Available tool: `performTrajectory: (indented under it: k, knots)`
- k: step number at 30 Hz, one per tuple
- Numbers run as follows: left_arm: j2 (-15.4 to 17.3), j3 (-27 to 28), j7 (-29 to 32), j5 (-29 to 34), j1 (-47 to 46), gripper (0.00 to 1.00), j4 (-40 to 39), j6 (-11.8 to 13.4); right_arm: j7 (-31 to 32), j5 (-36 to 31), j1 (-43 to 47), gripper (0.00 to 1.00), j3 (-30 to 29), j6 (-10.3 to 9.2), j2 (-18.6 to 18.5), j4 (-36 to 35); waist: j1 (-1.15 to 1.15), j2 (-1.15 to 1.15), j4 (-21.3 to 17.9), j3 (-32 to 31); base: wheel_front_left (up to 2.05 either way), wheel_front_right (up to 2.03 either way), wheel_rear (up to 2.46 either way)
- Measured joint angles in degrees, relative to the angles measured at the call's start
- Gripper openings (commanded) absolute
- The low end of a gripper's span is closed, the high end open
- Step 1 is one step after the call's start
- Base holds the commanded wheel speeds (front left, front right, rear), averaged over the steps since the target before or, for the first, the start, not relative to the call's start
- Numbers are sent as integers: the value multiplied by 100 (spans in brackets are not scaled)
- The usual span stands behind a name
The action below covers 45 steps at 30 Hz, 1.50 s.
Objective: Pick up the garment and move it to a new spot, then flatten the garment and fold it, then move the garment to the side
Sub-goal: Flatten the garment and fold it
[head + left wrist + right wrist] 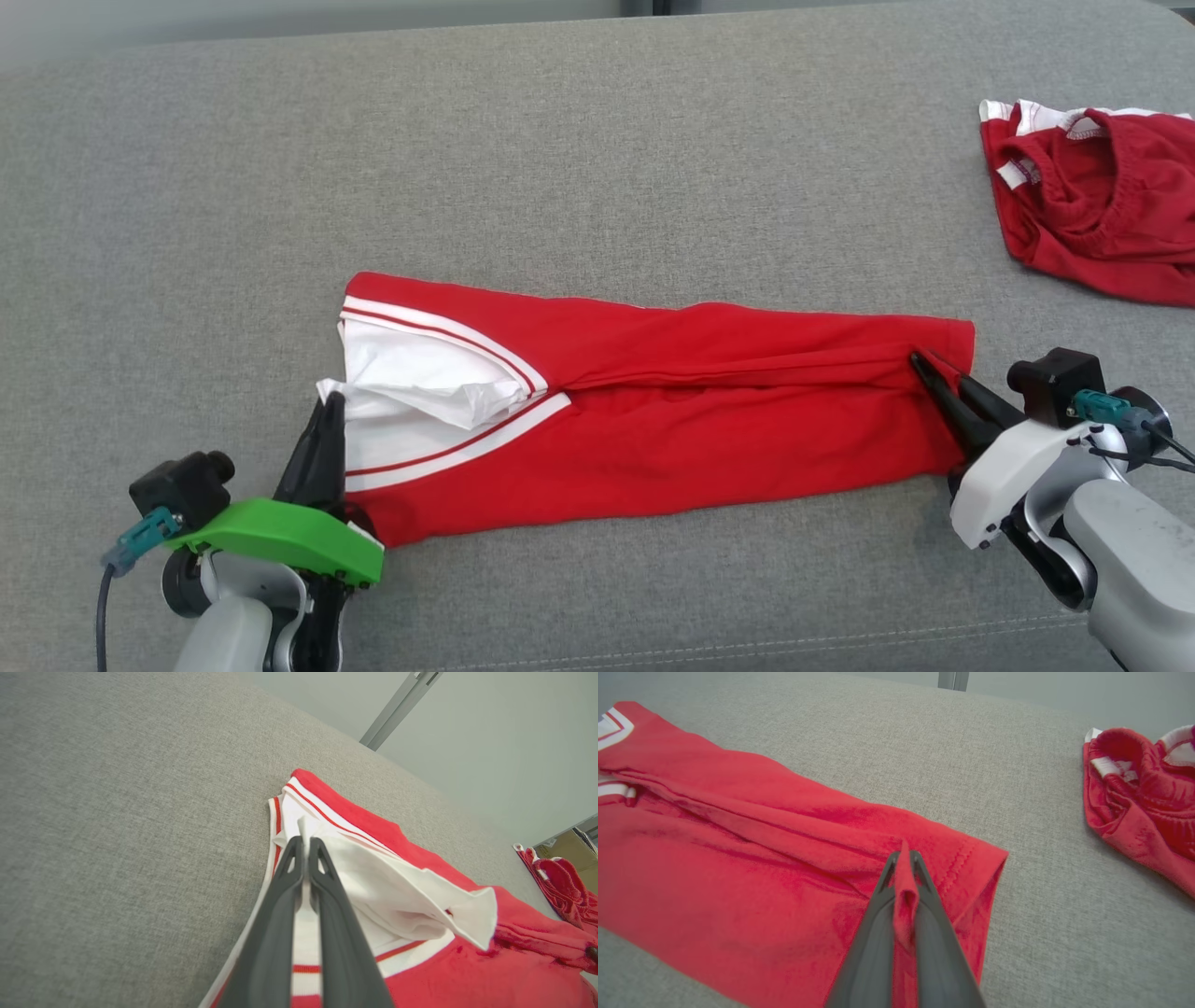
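A red garment with white, red-striped trim lies folded into a long strip across the grey cushion. My left gripper is shut on the white fabric at its left end; the left wrist view has the garment's white cloth pinched between the gripper's tips. At the right end my right gripper is shut on a red fold near the hem. In the right wrist view a ridge of the red garment rises between the right gripper's tips.
A second red garment with white trim lies crumpled at the far right of the grey cushion; it also appears as a red heap in the right wrist view. A seam runs along the cushion's front edge.
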Motion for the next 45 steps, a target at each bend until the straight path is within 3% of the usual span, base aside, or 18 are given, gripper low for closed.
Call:
performTrajectory:
  k: [4, 7, 9, 11, 12, 14, 15, 16, 17, 18, 34, 45]
  knots:
    - [0, -78, 47, 3, 192, 0, -140, 45, 0, -57, 0, 6, -1, 0, 31, 75, 0, 0, -16, -2, 0, 0, 0]
    - [2, -88, 47, 19, 333, 0, -237, 121, 0, -82, 0, 21, -51, -1, 65, 71, 0, 0, -27, -3, 0, 0, 0]
    - [10, -87, 56, 24, 438, 0, -320, 157, 0, -129, 0, 37, -93, -3, 68, 33, 0, 0, -37, -2, 0, 0, 0]
    - [16, -100, 105, 24, 550, 0, -387, 182, 0, -181, 2, 79, -121, -3, 68, 5, 0, 0, -49, 0, 0, 0, 0]
    - [18, -98, 105, 24, 605, 0, -407, 194, 0, -202, 2, 92, -138, -8, 70, -7, 0, 0, -56, 2, 0, 0, 0]
    - [26, -91, 105, 24, 714, 0, -467, 238, 0, -210, 12, 100, -197, -8, 75, -33, 0, 0, -70, 5, 0, 0, 0]
    - [30, -86, 132, 24, 753, 8, -494, 270, 0, -234, 23, 100, -223, -8, 73, -53, 0, 0, -77, 7, 0, 0, 0]
    - [35, -88, 170, 24, 782, 40, -522, 298, 0, -286, 38, 100, -243, -8, 71, -71, 0, 0, -85, 9, 0, 0, 0]
    - [40, -87, 172, 25, 800, 89, -549, 304, 0, -332, 66, 100, -260, -8, 68, -99, 0, 0, -94, 10, 0, 0, 0]
    - [46, -84, 172, 32, 817, 100, -576, 325, 0, -360, 109, 100, -280, -8, 66, -127, 0, 0, -103, 10, 0, 0, 0]
    - [253, 415, -164, 210, 923, 100, -1652, 543, 0, -442, 1090, 100, -744, -7, -146, -331, 0, 0, -413, -141, 0, 0, 0]
    - [163, -124, -213, 589, 922, 100, -2059, 495, 1, 417, 1098, 100, -1552, 78, 124, -495, 0, 0, -585, -435, 0, 0, 0]
